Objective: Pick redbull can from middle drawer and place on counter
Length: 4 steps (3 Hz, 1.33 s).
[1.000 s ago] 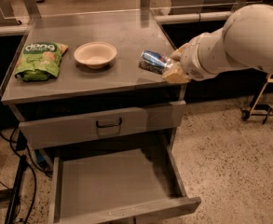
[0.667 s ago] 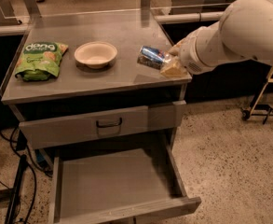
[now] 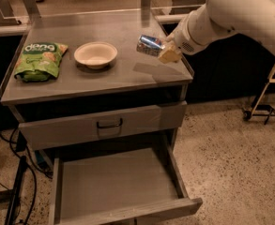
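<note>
The redbull can (image 3: pixel 149 45), silver with blue markings, lies on its side in my gripper (image 3: pixel 164 49), held above the right part of the counter (image 3: pixel 109 74). The gripper is shut on the can, and its beige fingers (image 3: pixel 170 55) show at the can's right end. The big white arm reaches in from the upper right. Below, the middle drawer (image 3: pixel 118 186) stands pulled out, its bare grey floor showing nothing on it.
A green snack bag (image 3: pixel 38 60) lies at the counter's left. A cream bowl (image 3: pixel 95 54) sits at the counter's middle. The top drawer front with a black handle (image 3: pixel 110 124) is slightly out. Cables run on the floor at left; a metal stand stands at right.
The gripper with the can has moved further back over the counter's right side. The drawers, bowl and bag have not moved.
</note>
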### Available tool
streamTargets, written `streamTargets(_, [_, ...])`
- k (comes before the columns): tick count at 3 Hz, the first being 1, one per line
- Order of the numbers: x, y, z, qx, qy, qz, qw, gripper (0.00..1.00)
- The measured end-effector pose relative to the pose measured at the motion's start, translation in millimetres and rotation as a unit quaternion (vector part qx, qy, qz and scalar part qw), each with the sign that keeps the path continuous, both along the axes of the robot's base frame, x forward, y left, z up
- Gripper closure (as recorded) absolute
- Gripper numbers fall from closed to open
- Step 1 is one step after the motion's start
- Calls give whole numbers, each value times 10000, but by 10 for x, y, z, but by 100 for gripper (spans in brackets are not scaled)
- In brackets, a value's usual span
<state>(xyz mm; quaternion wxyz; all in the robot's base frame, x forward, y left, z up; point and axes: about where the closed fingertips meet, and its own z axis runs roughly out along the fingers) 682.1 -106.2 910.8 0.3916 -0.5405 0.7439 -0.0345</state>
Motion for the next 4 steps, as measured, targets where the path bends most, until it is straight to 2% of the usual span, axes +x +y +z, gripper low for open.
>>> streamTargets(1, [330, 20, -213, -186, 329, 85, 9992, 100])
streamTargets(2, [458, 35, -391, -332, 565, 137, 9978, 100])
streamTargets(4, [521, 8, -662, -591, 908, 176, 9940, 100])
